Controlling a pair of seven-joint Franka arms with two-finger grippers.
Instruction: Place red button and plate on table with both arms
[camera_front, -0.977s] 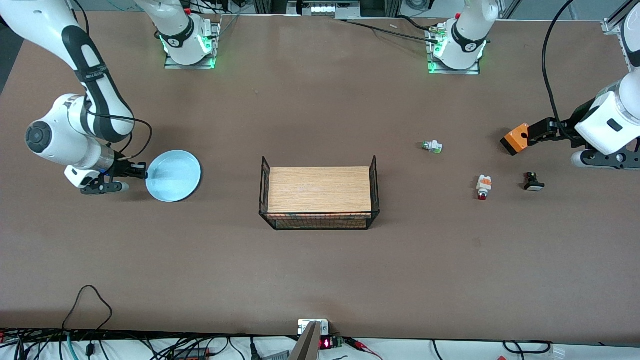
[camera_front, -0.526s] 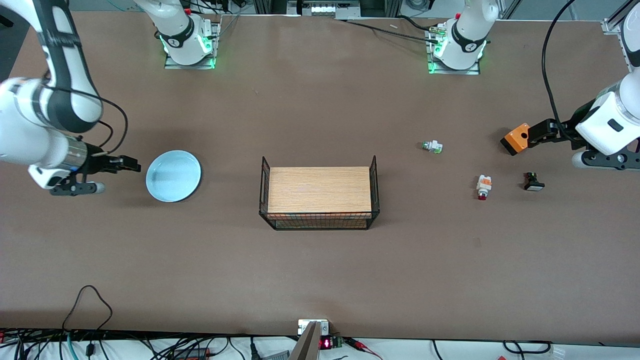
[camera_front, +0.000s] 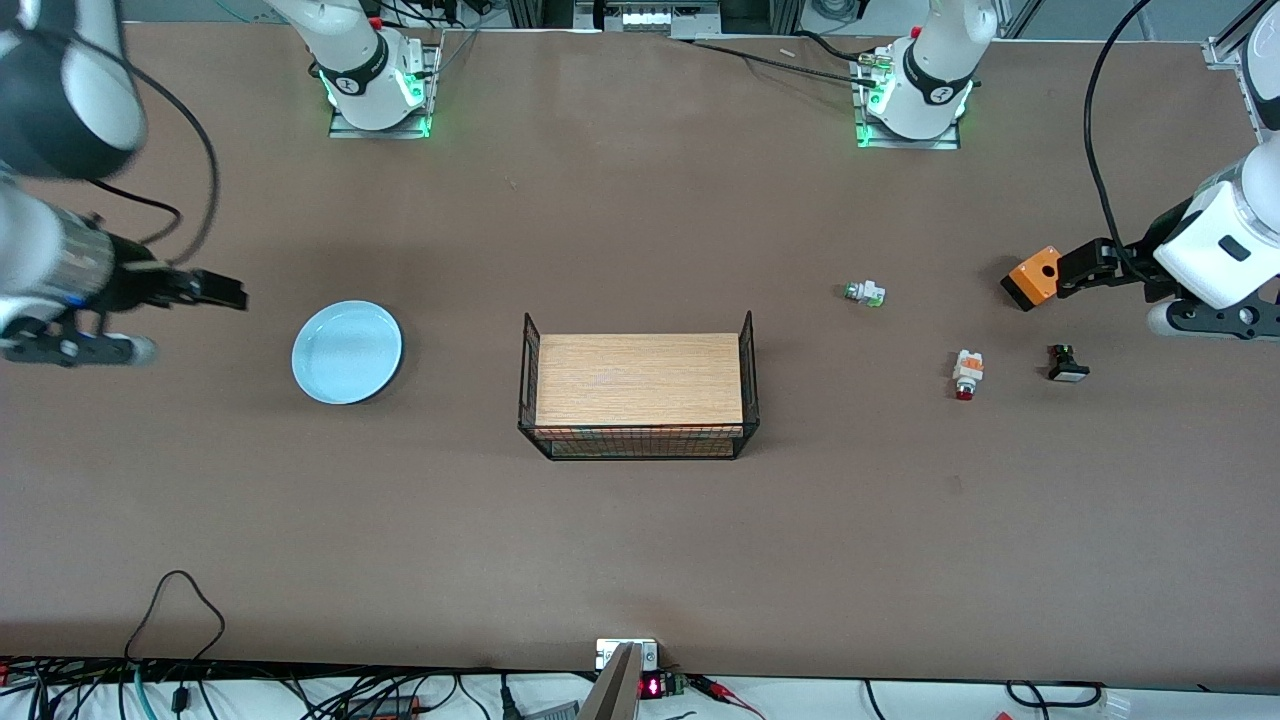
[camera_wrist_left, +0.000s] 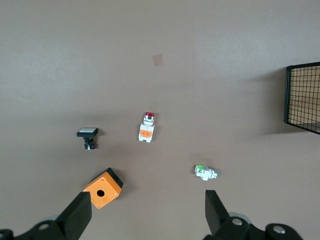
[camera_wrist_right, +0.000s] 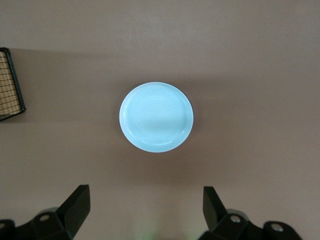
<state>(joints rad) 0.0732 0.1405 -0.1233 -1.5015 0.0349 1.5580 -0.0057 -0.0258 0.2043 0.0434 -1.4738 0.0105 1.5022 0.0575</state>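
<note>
Right gripper (camera_front: 225, 290) farther from plate (camera_front: 346, 352)

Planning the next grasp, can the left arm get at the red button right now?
Probably yes: the left gripper is open and empty, and the red button lies uncovered on the table, apart from neighbouring parts.

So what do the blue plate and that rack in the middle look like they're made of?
The plate looks like glazed ceramic, or possibly melamine: smooth, evenly light blue, with a soft sheen and faint rings in the right wrist view. The rack appears to be black coated metal wire mesh under a pale top with wood grain, perhaps laminate.
</note>
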